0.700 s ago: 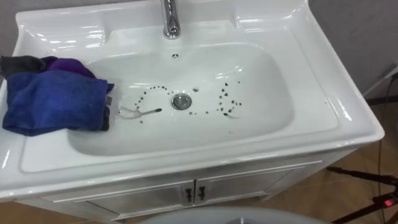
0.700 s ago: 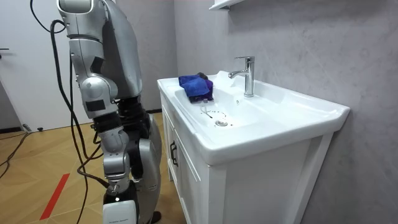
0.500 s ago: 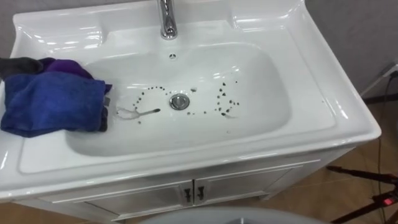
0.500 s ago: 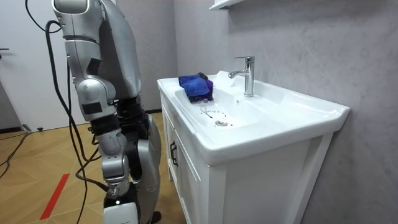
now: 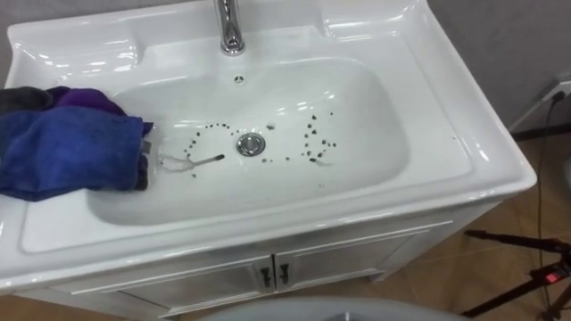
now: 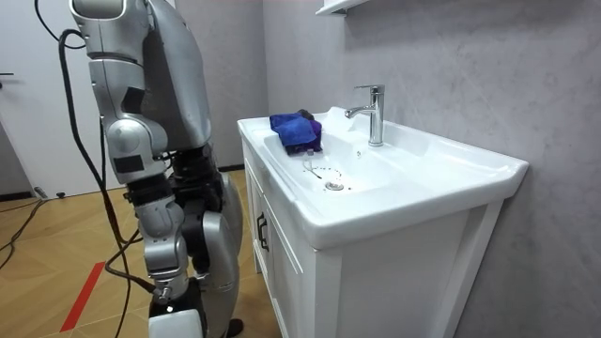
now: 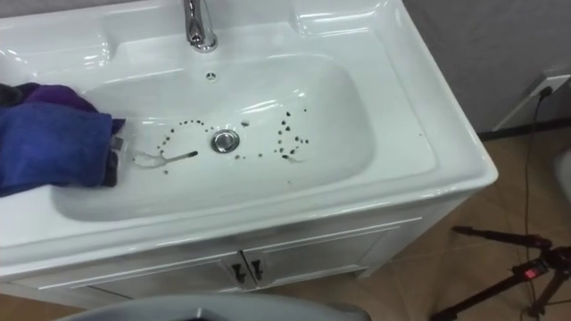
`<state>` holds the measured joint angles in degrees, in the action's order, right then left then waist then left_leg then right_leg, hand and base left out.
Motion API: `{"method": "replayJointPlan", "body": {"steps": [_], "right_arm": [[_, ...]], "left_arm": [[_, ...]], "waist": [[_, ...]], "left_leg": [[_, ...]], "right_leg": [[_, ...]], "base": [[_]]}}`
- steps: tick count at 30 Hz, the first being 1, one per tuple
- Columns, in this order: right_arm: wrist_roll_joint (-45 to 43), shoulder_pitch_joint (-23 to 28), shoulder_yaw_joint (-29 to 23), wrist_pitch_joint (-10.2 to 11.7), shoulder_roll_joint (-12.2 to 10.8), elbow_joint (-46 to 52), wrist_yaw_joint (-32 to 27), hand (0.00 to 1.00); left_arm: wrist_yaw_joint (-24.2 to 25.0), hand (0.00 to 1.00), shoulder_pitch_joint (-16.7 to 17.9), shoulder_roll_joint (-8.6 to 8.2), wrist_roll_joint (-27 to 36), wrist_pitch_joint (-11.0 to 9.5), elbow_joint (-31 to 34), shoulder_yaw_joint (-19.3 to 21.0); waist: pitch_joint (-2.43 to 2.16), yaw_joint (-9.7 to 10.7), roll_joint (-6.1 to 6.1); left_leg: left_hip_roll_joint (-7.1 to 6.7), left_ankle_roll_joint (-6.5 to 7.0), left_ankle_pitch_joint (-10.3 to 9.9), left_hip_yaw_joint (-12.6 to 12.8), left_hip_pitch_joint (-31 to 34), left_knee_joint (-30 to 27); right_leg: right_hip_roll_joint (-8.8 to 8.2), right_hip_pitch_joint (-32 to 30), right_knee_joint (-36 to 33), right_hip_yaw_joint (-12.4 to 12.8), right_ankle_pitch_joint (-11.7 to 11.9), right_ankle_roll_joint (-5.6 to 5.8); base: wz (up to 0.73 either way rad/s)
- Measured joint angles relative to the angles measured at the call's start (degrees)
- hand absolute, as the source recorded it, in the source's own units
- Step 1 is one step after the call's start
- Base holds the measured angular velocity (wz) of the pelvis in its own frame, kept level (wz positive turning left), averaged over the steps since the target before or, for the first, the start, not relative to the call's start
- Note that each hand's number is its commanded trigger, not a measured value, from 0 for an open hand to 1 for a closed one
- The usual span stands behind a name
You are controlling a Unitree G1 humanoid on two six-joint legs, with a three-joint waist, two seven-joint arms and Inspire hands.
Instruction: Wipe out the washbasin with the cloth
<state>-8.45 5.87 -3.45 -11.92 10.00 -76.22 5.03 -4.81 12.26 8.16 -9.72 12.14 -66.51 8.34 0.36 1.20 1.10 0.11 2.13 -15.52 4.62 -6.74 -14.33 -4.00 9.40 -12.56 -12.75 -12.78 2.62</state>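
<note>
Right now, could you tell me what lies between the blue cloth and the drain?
A thin smear and dark specks on the basin, between cloth and drain, in the left eye view.

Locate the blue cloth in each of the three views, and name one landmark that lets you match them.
Left eye view: blue cloth at the picture's left edge, on the basin's left rim, overhanging the bowl.
Right eye view: blue cloth again at the left edge, on the same rim.
Room view: blue cloth on the basin's far end, to the room view's left of the tap.
Shared landmark: the chrome tap behind the bowl.
</note>
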Motion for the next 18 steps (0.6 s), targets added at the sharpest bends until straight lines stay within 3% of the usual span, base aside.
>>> {"method": "replayJointPlan", "body": {"steps": [9,18], "right_arm": [[1.43,0.59,1.10,0.05,0.02,-0.11,0.10,0.00],[2.06,0.27,1.00,0.34,-0.16,-1.12,0.11,0.00]], "left_arm": [[-1.99,0.00,0.07,0.14,0.27,-0.45,0.02,0.41],[-5.71,0.00,0.63,-0.34,10.99,-2.67,-0.60,2.37]], "waist": [[0.04,-0.06,-0.13],[0.03,-0.14,-0.23]], "left_leg": [[0.28,-0.49,0.33,-0.08,-0.53,1.02],[0.10,-0.49,0.33,-0.16,-0.49,0.83]], "right_leg": [[0.33,-0.24,0.08,-0.02,0.08,-0.15],[0.26,-0.05,0.81,-0.09,0.09,-0.15]], "base": [[0.00],[0.00]]}}
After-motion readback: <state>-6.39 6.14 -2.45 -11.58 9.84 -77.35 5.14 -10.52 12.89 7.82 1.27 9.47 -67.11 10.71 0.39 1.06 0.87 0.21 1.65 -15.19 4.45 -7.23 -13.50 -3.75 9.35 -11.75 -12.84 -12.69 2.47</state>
